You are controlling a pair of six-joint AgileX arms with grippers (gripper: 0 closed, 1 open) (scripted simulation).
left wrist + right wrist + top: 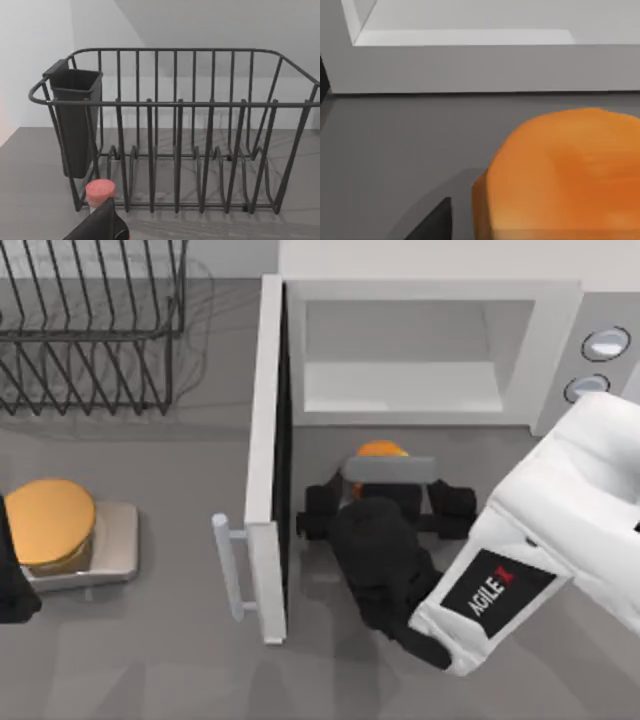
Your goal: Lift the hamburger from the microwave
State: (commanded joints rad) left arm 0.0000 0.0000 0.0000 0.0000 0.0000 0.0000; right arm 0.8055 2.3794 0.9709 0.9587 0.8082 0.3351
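Grey desk [150, 660], right claw [385, 502] before open microwave [420, 340], hamburger [381, 451] by it, grip state unclear.

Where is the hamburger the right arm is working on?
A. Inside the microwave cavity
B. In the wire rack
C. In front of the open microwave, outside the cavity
C: the top view shows the hamburger in front of the open microwave, by the right pincer.
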